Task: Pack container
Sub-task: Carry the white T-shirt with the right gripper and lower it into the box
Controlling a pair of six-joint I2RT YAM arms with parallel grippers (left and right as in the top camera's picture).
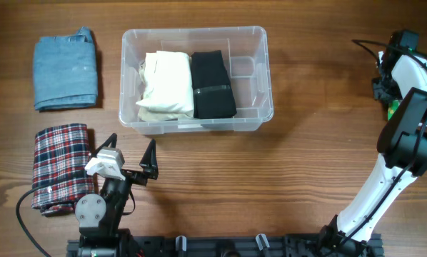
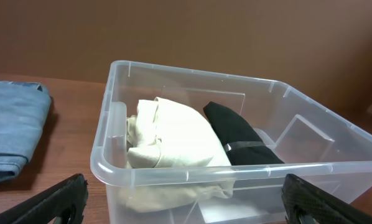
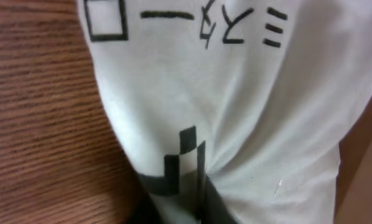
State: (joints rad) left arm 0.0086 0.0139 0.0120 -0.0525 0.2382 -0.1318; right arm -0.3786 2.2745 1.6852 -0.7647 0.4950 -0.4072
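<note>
Pinching white printed cloth (image 3: pixel 236 124) in my closed right pincer (image 3: pixel 176 208); left pincer (image 1: pixel 133 143) gapes empty facing the container (image 1: pixel 192 31).

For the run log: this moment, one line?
left gripper open | right gripper shut on white cloth | container: cream cloth, black cloth

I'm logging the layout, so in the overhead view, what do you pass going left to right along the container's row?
Blue folded cloth → cream garment in the container → black garment → right arm.
</note>
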